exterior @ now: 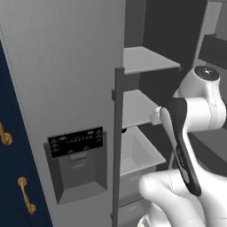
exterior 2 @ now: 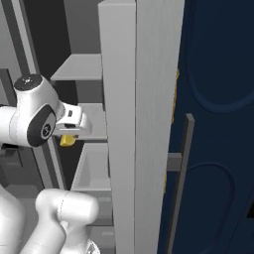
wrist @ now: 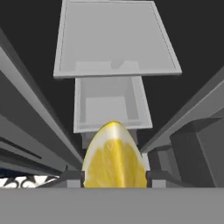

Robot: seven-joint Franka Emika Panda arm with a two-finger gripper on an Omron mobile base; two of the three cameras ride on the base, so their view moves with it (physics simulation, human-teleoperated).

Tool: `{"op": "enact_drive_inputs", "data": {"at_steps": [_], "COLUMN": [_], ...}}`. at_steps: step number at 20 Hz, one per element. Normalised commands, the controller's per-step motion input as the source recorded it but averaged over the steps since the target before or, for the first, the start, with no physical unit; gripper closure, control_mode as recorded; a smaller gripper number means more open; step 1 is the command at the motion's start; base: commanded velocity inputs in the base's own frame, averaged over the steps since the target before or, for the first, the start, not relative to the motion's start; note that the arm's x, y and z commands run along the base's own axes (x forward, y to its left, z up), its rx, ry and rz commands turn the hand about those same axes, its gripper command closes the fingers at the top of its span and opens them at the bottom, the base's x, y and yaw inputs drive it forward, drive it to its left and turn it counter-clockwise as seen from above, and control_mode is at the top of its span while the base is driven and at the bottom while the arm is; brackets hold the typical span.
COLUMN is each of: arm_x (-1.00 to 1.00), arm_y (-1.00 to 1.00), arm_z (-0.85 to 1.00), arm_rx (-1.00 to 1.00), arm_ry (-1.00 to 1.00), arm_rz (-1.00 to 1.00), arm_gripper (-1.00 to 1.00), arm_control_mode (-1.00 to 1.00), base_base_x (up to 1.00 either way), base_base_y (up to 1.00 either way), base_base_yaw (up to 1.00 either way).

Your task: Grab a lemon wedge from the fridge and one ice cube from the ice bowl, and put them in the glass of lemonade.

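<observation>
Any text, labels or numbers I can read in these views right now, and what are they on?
Fridge dispenser panel: rows of small white marks, too blurred to read.
Arm link: faint marking along the dark strip, too small to read.
Lemon wedge, shelves, drawers: no text.

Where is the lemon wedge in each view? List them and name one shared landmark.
Left base view: not visible.
Right base view: lemon wedge left of centre, under the tool, by the fridge shelves.
Hand view: bottom centre, between the fingertips.
Shared landmark: the open white drawer.
</observation>
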Motion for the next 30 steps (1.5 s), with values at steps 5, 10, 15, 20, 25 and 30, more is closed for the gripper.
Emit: {"op": "enact_drive_inputs", "data": {"at_steps": [5, 10, 15, 20, 25, 30], "arm_x": [0.00, -0.20, 0.00, 0.00, 0.00, 0.00], "arm_y": [0.00, 0.00, 0.00, 0.00, 0.00, 0.00], "arm_z": [0.00, 0.00, 0.00, 0.00, 0.00, 0.00], "arm_rx": [0.00, 0.00, 0.00, 0.00, 0.00, 0.00], "arm_ry": [0.00, 0.01, 0.00, 0.00, 0.00, 0.00], "arm_rz": [0.00, 0.00, 0.00, 0.00, 0.00, 0.00], "arm_gripper": [1.00, 1.00, 1.00, 1.00, 1.00, 1.00], "arm_control_mode": [-1.00, 1.00, 1.00, 1.00, 1.00, 1.00], "base_base_x": [0.00, -0.40, -1.00, -0.92, -0.47, -0.20], "base_base_y": [0.00, 0.06, 0.39, 0.76, 0.98, 0.41], "base_base_yaw": [0.00, 0.00, 0.07, 0.29, 0.72, 0.94]}}
